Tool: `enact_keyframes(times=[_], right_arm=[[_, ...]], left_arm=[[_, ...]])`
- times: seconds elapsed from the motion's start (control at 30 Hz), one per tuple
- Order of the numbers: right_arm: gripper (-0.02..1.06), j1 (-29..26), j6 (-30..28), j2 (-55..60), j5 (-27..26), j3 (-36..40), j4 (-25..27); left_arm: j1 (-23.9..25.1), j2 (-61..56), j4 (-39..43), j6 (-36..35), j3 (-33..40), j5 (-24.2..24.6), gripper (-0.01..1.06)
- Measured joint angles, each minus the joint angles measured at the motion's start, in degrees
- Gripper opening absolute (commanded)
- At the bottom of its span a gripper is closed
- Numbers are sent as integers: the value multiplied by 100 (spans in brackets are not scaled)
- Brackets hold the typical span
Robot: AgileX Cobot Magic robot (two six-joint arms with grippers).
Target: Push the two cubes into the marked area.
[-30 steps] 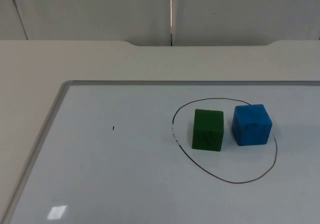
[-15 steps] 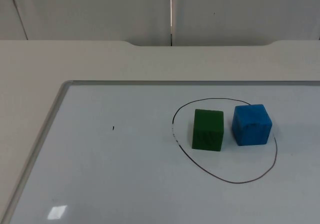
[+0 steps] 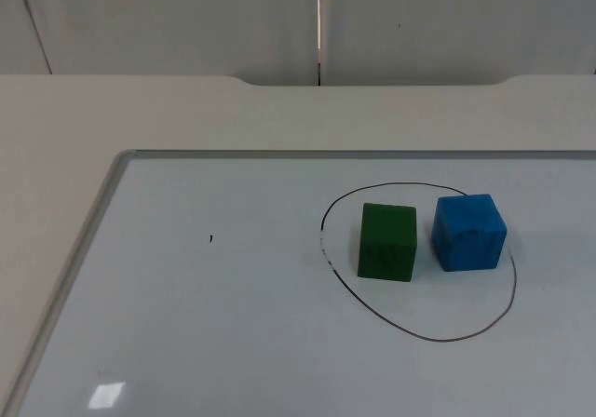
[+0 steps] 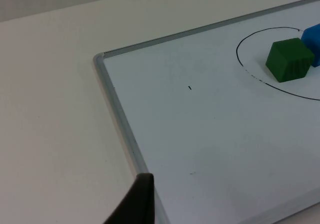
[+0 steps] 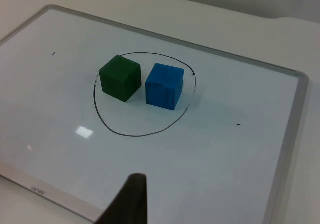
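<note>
Green wooden cube (image 3: 387, 241) and blue wooden cube (image 3: 468, 232) both sit inside the hand-drawn black oval outline (image 3: 421, 335) on the white dry-erase board with a grey metal frame (image 3: 74, 268). In the top view the blue cube is at 3 o'clock of the green one, just beside it with a narrow gap, not touching. Blue cube sits close to the oval line on its 3 o'clock side; green cube is near the line at 9 o'clock. Both upright, flat on the board.

Small black pen mark (image 3: 210, 239) on the board at 9 o'clock of the green cube, well apart. Another small mark (image 5: 238, 124) shows outside the oval past the blue cube. Light glare patch (image 3: 105, 395) near the board's 7 o'clock corner. Board lies on the cream table top (image 3: 56, 128), grey partition wall (image 3: 186, 17) behind.

Nothing stands between the cubes or on the line.

Left gripper (image 4: 135, 201) waits off the board's frame, over the table edge; jaw state: cannot tell. Right gripper (image 5: 127, 201) hangs over the board's near frame; jaw state: cannot tell.
</note>
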Motion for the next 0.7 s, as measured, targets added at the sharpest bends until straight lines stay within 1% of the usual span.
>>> enact_keyframes(times=[0.7], right_arm=[[105,0,0,0,0,0,0]], left_arm=[[0,0,0,0,0,0,105]])
